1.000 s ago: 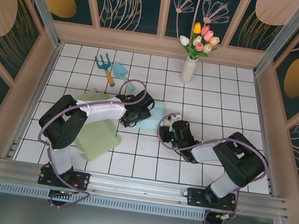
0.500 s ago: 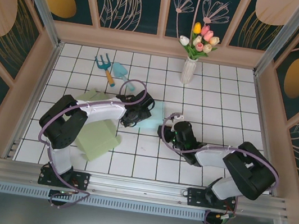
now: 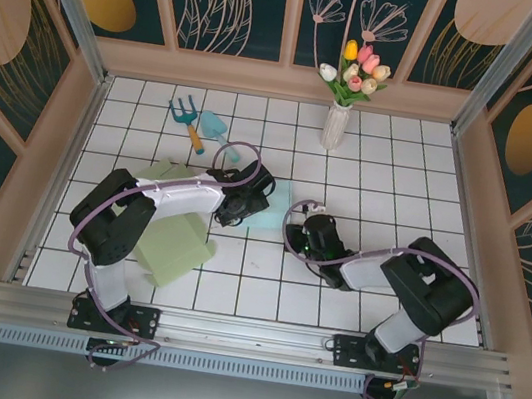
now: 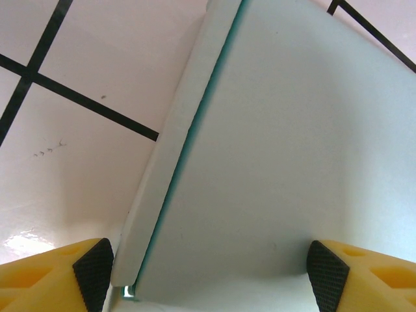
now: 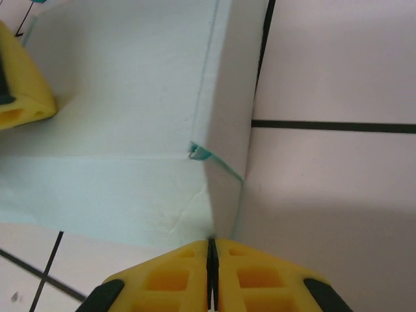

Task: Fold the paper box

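**Paper box between both hands: position and bearing**

Top external: the paper box [image 3: 272, 213], pale teal, lies flat on the table [image 3: 373, 166] directly between my hands. My left hand [image 3: 242, 199] sits on its left part. My right hand [image 3: 305, 228] is at its right edge, so both are about equally near. The long axis is hard to judge, as the box is partly covered.

Left wrist: my left hand [image 4: 208, 276] is spread wide and holds nothing, its pads straddling the flat panel. A raised flap [image 4: 172, 169] runs from lower left away up the frame.

Right wrist: my right hand [image 5: 210, 263] is closed, fingertips together, at the near end of the side wall [image 5: 231, 97]. That wall runs straight away from me. I cannot tell whether any paper is caught between them.
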